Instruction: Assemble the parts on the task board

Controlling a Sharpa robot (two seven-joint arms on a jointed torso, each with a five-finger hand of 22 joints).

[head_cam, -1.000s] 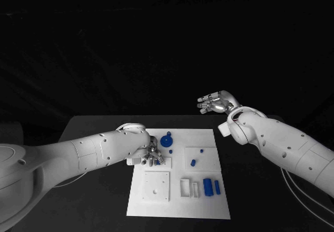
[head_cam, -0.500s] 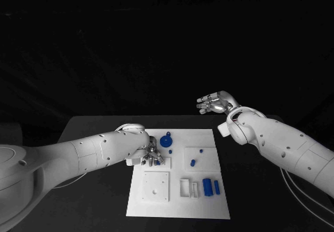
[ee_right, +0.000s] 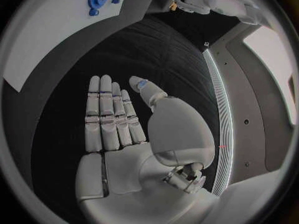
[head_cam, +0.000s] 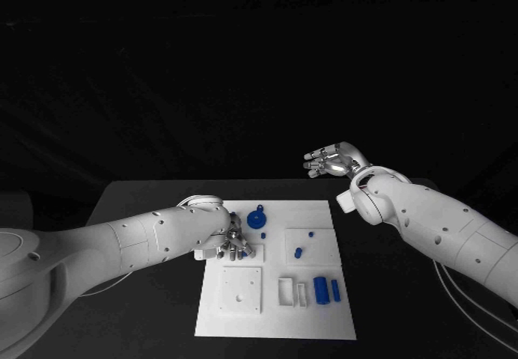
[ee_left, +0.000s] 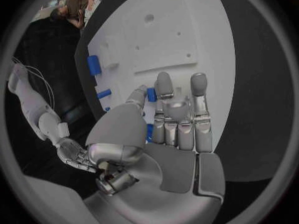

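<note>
Blue small plastic peg (ee_left: 151, 95) pinched at left hand (head_cam: 230, 243) fingertips (ee_left: 163, 79) over white task board (head_cam: 324, 217); could slip, lightly held. Right hand (head_cam: 336, 160) raised, fingers flat, empty.

Two white arms, silver hands

Smooth, rounded white shells are covering the left arm (head_cam: 129, 239) and right arm (head_cam: 442, 224), with small dark screw holes dotting them and thin pale cables trailing beside each. The left hand (ee_left: 177, 134) and right hand (ee_right: 124, 134) are showing silver-grey segmented fingers, broad pale palm plates, a bulging thumb base and exposed metal fittings at the wrist.
</note>
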